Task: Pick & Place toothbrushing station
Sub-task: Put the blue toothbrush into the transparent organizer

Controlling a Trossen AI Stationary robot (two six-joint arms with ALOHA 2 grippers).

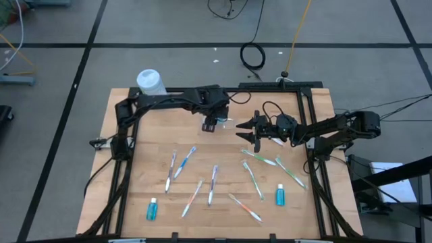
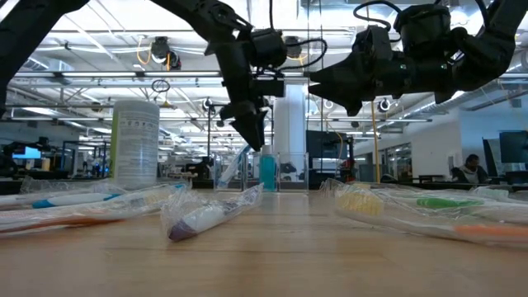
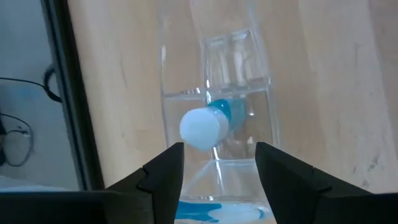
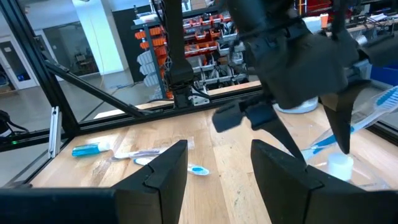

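High view: left pincer (image 1: 210, 125) hangs over the far middle of the wooden surface (image 1: 145, 152), with the small clear colourless plastic cup-like toothbrushing station (image 1: 228, 124) just beside and under its tips. Right pincer (image 1: 247, 133) sits close on the other side of the station, tips pointing at it. Wrapped toothbrushes (image 1: 214, 183) and small blue tubes (image 1: 151, 210) lie nearer the front edge, well apart from both pincers. Large white cylindrical canister (image 1: 150, 82) is at the far left corner, behind the left arm.

Low view: left pincer (image 2: 252, 132) points down just above the station (image 2: 272, 172), which holds a blue tube. The canister (image 2: 134, 142) carries printed text, too small to read.

Left wrist view: fingers (image 3: 163, 177) spread, nothing between them; the station (image 3: 217, 124) lies straight ahead of the gap, a blue tube with a white cap (image 3: 207, 126) inside it.

Right wrist view: fingers (image 4: 165, 174) spread and empty; the left arm's pincer is ahead, and the station is probably the clear shape (image 4: 341, 168) below it, hard to tell.

Handling guess: light, stiff, thin-walled, smooth and likely slippery; could tip or squirt out. Best taken across the two opposite walls near the rim, with gentle squeeze. No brand readable.
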